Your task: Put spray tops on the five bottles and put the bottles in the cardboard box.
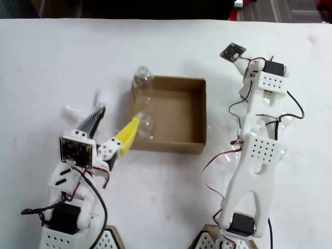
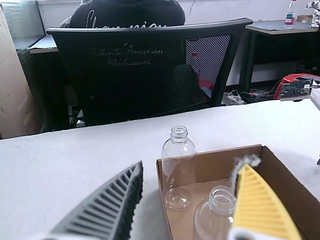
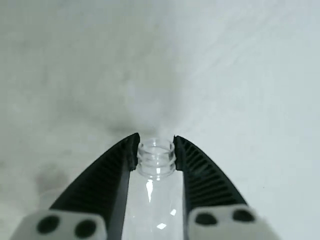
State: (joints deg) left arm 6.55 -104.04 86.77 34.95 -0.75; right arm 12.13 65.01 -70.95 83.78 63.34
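Fingers of the left gripper (image 1: 118, 115) are spread wide. The grey finger (image 2: 107, 210) is outside the box (image 2: 210, 156) and the yellow finger (image 2: 260, 205) reaches in over its near wall, so the cardboard stands between them. The nearer bottle (image 2: 215, 210) is just beside the yellow finger; I cannot tell whether they touch. The farther bottle (image 2: 178, 160) stands upright in the box's corner behind it. Both have bare necks with no spray top. Beyond the worktop (image 1: 171, 197) is a dark chair (image 2: 135, 65).

Well apart on the other side, the right gripper (image 3: 156, 142) has its black fingers pinching a third bottle (image 3: 152, 200) at its threaded neck, also without a top, over bare worktop.

Risks, as I judge them:
- If the left fingers squeeze now, they would likely catch the box wall along with the bottle, dragging the box or knocking over a light empty bottle.
- A sideways nudge from the yellow finger could topple the nearer bottle against the farther one.
- The right side's hold is on a smooth, narrow neck, so the bottle may swing or slip.

Count:
- More than three bottles: two in the box, one held, others on the worktop by the right arm.
- One box.
- No spray top I can make out. A few pale shapes (image 1: 70, 111) near the left arm are too blurred to name.
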